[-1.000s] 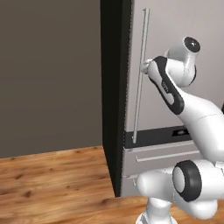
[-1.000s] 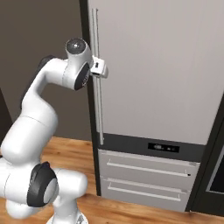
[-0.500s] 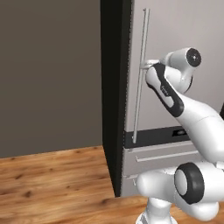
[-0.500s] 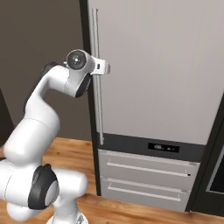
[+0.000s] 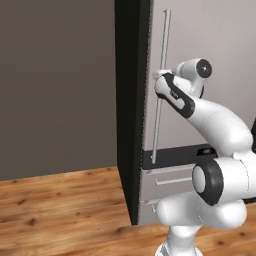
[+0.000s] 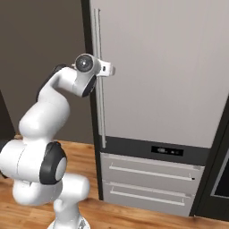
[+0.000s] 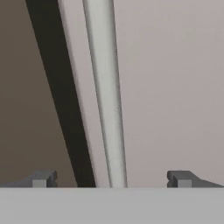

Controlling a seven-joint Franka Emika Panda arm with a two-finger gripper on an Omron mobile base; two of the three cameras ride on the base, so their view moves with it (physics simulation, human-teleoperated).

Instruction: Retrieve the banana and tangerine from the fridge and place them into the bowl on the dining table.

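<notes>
Over the last second the white arm's 2-finger gripper (image 7: 111,179) has closed in on the long vertical steel bar handle (image 7: 105,96) of the tall grey stainless-steel fridge (image 6: 161,76). Jaws are spread fully, nothing held; the bar runs between the 2 dark fingertips (image 7: 41,178), probably not touching yet, hard to tell. So this looks like lining up to grab the handle; the door is not opened. The fridge is shut, contents hidden, so banana and tangerine are presumably inside. The 2 lower drawers (image 6: 150,179) are closed too.
</notes>
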